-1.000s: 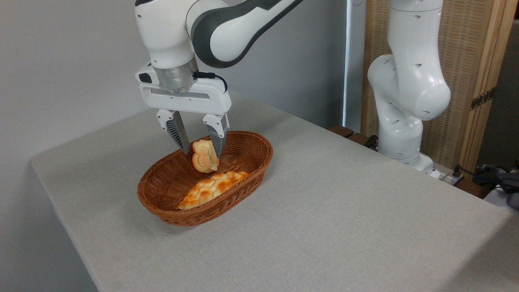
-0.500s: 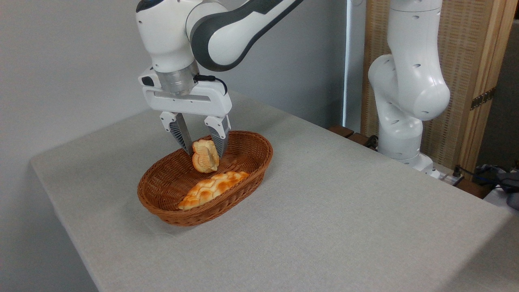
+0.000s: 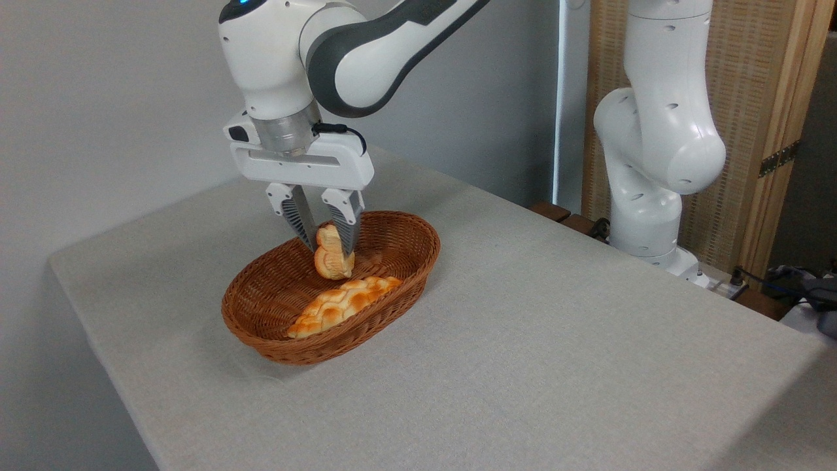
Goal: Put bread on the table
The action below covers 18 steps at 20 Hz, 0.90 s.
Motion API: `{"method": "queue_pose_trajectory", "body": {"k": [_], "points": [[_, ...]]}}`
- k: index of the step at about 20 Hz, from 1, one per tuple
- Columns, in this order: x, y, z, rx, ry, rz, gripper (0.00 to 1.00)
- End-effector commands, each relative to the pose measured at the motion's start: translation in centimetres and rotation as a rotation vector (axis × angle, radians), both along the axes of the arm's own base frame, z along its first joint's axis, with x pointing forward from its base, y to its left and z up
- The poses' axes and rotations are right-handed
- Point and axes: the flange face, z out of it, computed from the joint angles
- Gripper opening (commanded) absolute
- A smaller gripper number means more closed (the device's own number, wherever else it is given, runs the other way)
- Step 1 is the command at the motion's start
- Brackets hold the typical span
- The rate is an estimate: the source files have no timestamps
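Now the pincer [image 3: 325, 243] is closing on the bread [image 3: 333, 256] with its two fingers, which are pointing straight down around the upper part of the bun. The bread is standing on its edge inside the wicker basket [image 3: 405, 261], near the far wall, and it is not touching the long braided loaf [image 3: 340, 305] lying below it. The basket is resting on the surface [image 3: 556, 340], which is covered with grey cloth, and much free cloth is lying to the right and in front of it.

I am thinking the grip is the weak point. The fingers are closing around only the top of a lumpy, glazed bun, so it may be turning or slipping out during a fast sideways move, and falling back into the basket. If the arm is travelling too low, the bread may be catching the basket rim and dragging the basket along.
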Motion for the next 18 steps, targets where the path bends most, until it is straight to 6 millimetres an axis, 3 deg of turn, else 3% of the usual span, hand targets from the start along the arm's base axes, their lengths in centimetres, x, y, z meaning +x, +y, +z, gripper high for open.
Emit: {"method": "queue_pose_trajectory", "body": {"k": [1,7,13,18], "points": [[0.0,0.0,0.0,-0.008,-0.025,0.004,0.34],[0.0,0.1,0.3,-0.010,-0.028,0.004,0.34],[0.9,1.2,2.7,-0.027,-0.063,-0.007,0.36],[2.4,5.0,5.6,-0.022,-0.095,-0.043,0.37]]}}
